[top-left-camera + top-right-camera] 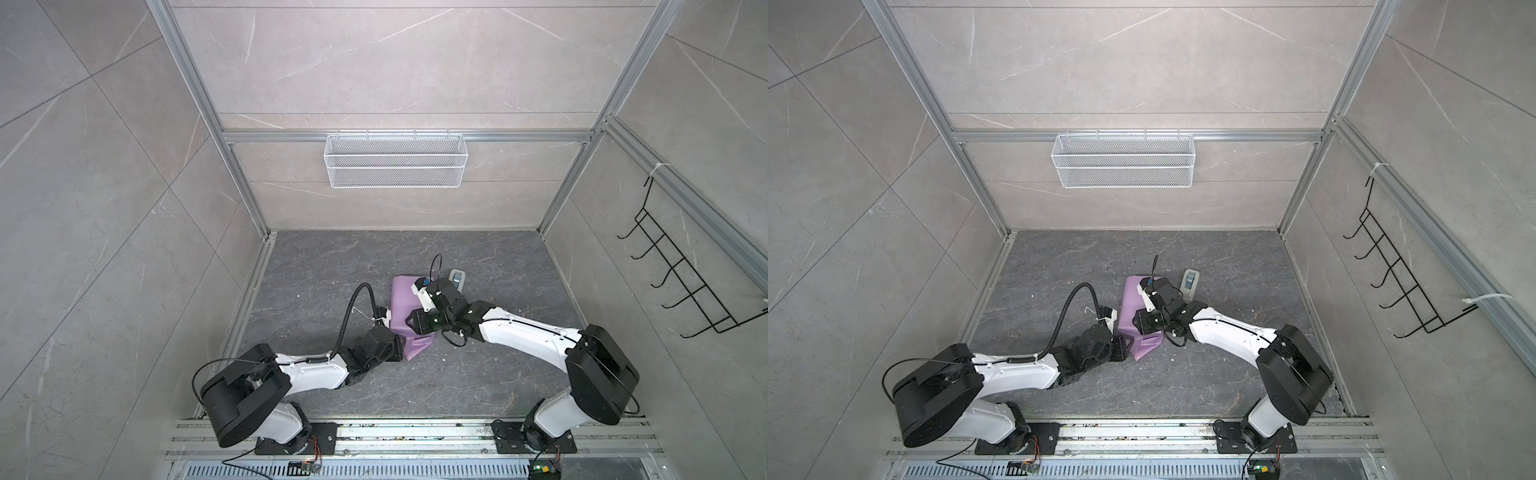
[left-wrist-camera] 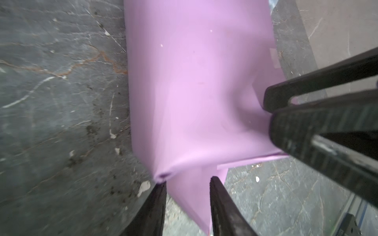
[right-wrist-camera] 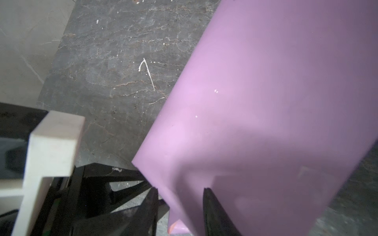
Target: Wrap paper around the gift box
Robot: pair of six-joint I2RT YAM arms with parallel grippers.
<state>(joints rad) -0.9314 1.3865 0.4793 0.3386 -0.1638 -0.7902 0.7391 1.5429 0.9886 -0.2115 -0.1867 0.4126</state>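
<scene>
The paper [image 1: 400, 305] [image 1: 1133, 309] shows its lilac face, folded into a squarish bundle on the dark floor in both top views. The gift box is hidden under it. My left gripper [image 2: 188, 179] is at the bundle's near corner [image 1: 402, 348]. Its fingers [image 2: 219, 194] stand apart, open, with a loose pointed flap of paper [image 2: 190, 196] hanging between them. My right gripper [image 3: 181, 189] reaches in from the right [image 1: 413, 323]. It is open too, with a fold of paper [image 3: 184, 200] between the fingers and a pink corner [image 3: 173, 225] showing below.
A small grey-white device [image 1: 457, 279] [image 1: 1190, 283] lies just beyond the right wrist. A white mesh basket [image 1: 395, 160] hangs on the back wall and a black hook rack [image 1: 685, 270] on the right wall. Both grippers work close together at the bundle's near end.
</scene>
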